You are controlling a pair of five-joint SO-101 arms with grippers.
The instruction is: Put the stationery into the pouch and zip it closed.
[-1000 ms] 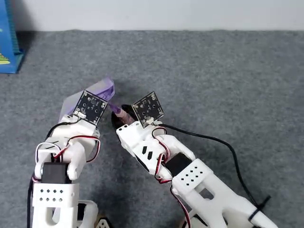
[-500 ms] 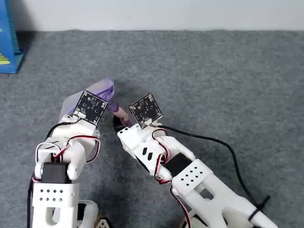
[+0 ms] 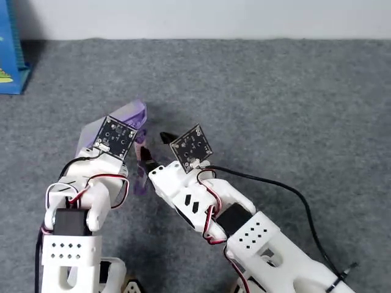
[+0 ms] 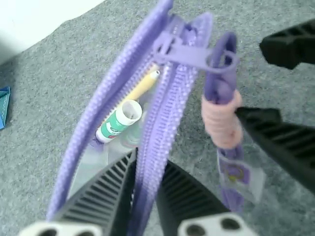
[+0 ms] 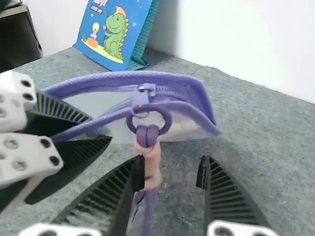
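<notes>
two arms share the bottom of the high view, the left arm (image 3: 79, 207) at lower left and the right arm (image 3: 244, 232) from bottom centre out to the lower right corner. the left gripper (image 4: 146, 162) is clamped on one zip edge of the single purple pouch (image 3: 125, 116), which sits left of centre, much of it hidden under that arm's wrist board. the pouch mouth gapes, and two pieces show inside: a white-and-green glue stick (image 4: 118, 123) and a yellow pencil (image 4: 142, 86), both partly cut off by the zip band. the right gripper (image 5: 171, 167) has its fingers apart, one touching the dangling zip pull (image 4: 219, 88). beyond lies grey carpet (image 3: 275, 91), with a blue bag (image 3: 9, 55) cropped at upper left.
</notes>
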